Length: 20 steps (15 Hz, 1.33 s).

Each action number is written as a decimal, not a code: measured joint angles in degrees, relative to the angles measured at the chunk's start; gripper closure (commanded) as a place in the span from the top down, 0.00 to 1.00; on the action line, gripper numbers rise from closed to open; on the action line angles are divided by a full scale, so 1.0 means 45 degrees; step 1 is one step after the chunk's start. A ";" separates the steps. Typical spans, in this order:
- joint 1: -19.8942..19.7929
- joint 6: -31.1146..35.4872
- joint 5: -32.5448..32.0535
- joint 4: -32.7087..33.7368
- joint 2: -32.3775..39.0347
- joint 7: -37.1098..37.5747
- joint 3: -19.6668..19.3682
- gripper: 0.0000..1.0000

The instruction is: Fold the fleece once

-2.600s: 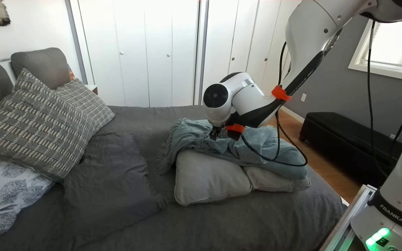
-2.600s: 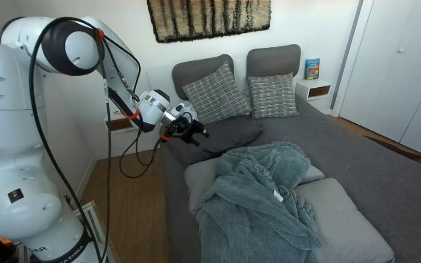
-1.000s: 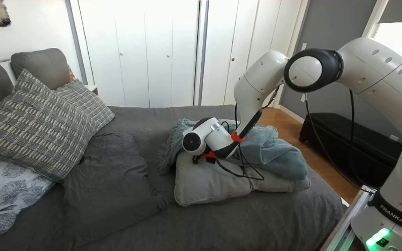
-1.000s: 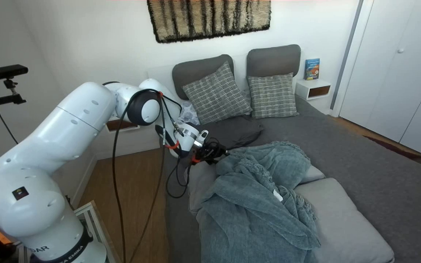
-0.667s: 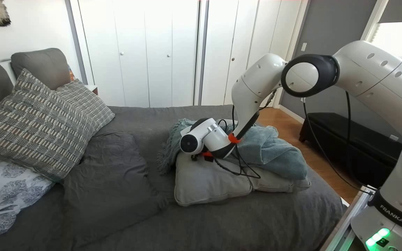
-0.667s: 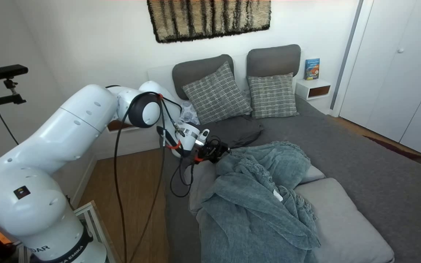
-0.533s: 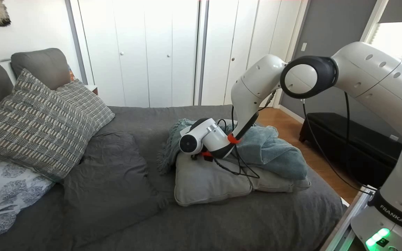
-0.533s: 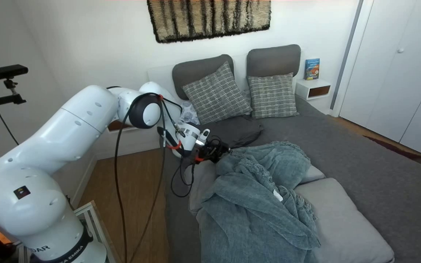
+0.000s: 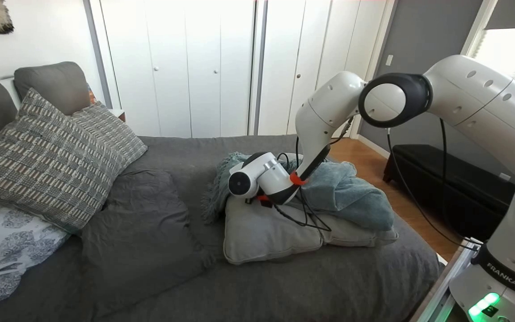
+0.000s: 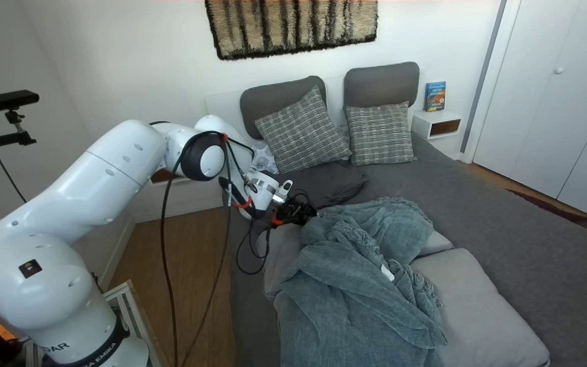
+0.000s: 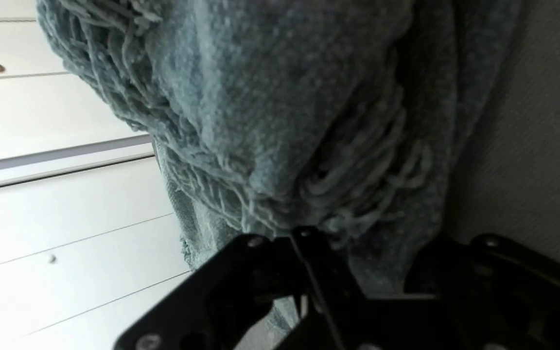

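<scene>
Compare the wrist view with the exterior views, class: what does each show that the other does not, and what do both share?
Only the wrist view clearly shows the gap between the fingers of the gripper, with teal fleece visible in it.
Only the exterior views show the patterned cushions, the wall hanging and the white robot arm.
Both share the fleece and its fringe, the white closet doors and the gripper itself.

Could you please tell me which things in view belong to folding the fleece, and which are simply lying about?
Belongs to the job:
fleece, rumpled on top of the cushions
claw, open at the fleece's edge

Just lying about:
light grey cushions, under the fleece
patterned pillows
book
black bench
</scene>
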 measured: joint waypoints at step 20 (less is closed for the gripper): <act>-0.0121 -0.0451 -0.0184 -0.1333 -0.6000 0.1014 -0.0601 0.02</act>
